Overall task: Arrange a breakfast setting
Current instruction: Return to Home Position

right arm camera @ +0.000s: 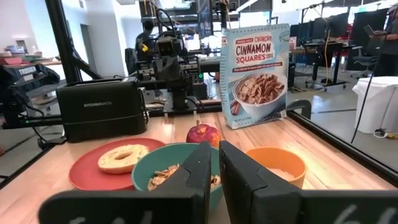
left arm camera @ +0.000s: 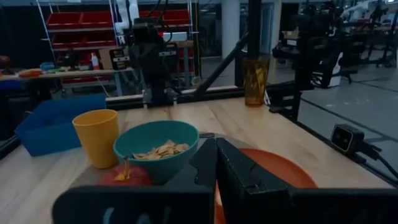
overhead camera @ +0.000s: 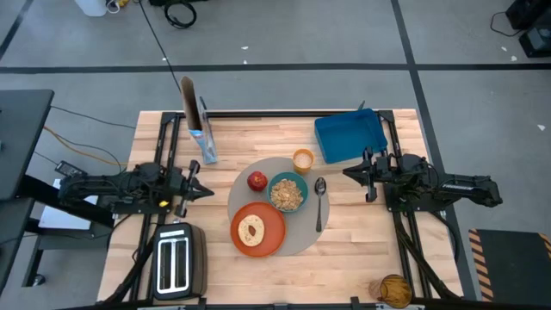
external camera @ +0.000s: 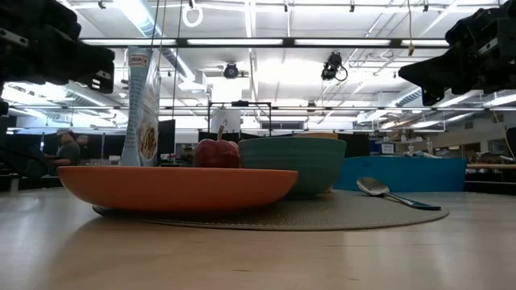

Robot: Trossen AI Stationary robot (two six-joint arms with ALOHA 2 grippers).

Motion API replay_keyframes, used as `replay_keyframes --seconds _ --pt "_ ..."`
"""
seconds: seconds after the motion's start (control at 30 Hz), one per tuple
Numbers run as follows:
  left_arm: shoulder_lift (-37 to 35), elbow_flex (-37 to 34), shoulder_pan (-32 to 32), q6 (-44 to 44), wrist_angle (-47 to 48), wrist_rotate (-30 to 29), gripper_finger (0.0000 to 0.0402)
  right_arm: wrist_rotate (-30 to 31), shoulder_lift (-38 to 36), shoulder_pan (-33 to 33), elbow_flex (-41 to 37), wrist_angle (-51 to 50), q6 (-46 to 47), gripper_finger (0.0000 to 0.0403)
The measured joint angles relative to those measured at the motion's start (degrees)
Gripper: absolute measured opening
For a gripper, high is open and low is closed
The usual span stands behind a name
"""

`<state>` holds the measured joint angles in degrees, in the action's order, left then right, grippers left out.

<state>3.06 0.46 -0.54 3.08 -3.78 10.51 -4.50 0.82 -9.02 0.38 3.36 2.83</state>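
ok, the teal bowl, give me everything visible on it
The teal bowl is round, smooth, ceramic-looking, with deep curved walls. It stands upright on the round mat, partly filled with pale cereal. The apple sits close on the left arm's side, the orange cup and orange plate close too; contact unclear. The spoon lies apart on the right arm's side.

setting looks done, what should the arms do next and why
Probably just park both arms at home, touching nothing. The left gripper and right gripper sit shut and empty beside the mat; a bagel half is on the plate, cereal in the bowl, with spoon, apple and cup beside them.
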Motion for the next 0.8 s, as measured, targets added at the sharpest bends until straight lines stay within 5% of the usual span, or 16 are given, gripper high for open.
replay_keyframes --seconds 0.33,0.8 --pt "0.3 -0.06 0.08 -16.17 -1.98 -0.1 0.0011 -0.02 0.0 0.0 0.0 0.65 0.0 0.0039" --pt "0.3 -0.06 0.07 -16.99 -2.24 -0.29 0.0011 -0.02 0.02 0.0 0.0 1.05 0.02 0.0039"
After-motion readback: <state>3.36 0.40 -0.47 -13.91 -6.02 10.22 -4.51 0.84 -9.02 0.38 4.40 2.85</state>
